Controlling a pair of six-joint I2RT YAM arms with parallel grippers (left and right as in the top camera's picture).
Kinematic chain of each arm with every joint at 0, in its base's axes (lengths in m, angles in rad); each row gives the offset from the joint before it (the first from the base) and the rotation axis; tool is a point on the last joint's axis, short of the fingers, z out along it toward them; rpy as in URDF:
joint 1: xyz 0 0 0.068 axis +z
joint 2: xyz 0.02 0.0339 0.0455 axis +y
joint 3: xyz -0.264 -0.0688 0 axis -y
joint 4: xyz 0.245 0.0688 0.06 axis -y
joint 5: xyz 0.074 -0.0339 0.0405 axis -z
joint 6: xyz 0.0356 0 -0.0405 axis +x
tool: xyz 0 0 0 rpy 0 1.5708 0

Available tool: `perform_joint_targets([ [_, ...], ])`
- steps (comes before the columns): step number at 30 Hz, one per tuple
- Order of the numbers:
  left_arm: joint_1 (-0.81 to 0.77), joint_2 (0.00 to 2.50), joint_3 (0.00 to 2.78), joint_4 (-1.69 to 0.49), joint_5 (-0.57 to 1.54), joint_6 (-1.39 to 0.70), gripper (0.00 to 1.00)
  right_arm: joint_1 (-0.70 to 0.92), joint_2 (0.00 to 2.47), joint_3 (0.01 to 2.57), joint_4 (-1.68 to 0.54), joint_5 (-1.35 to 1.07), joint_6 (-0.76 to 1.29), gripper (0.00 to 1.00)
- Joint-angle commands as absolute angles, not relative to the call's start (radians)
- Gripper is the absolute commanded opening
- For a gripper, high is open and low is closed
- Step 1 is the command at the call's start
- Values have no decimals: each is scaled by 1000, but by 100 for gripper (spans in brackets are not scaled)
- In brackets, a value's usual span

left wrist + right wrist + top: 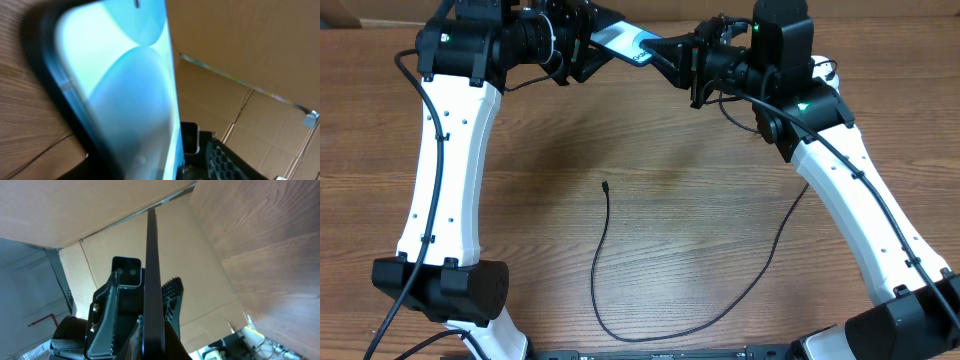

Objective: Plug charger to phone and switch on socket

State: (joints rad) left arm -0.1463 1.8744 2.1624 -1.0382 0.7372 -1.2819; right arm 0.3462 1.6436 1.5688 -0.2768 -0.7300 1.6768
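Pinching phone (624, 41) in right jaws

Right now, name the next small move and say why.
Probably close the left fingers on the phone. They straddle its other end with a gap showing, while the right fingers alone pinch it edge-on above the table. The charger lies unheld below, so one arm must come free to fetch it.

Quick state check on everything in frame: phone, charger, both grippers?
phone: lifted off the table, tilted, screen lit.
charger: lying loose on the table, connector tip free, not in the phone.
right gripper: shut on the phone.
left gripper: at the phone's other end; open or shut unclear.
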Motion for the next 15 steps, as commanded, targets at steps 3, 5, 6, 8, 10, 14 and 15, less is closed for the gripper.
perform_joint_targets([
  [3,-145,1885,2162,-1034,732,-1306,41,355,1614,1591,-258,-735,1728,3],
  [5,-145,1885,2162,-1034,722,-1310,42,355,1614,1591,-258,-735,1728,3],
  [6,-145,1885,2162,-1034,720,-1310,42,355,1614,1591,-258,-735,1728,4],
  [8,-145,1885,2162,-1034,711,-1310,41,355,1614,1591,-259,-736,1728,4],
  [10,-145,1885,2162,-1034,706,-1316,37,355,1614,1591,-258,-737,1729,4],
  [14,-145,1885,2162,-1034,702,-1333,29,370,1614,1591,-259,-735,1732,4],
  [15,-145,1885,2162,-1034,702,-1335,27,374,1614,1591,-259,-735,1732,4],
])
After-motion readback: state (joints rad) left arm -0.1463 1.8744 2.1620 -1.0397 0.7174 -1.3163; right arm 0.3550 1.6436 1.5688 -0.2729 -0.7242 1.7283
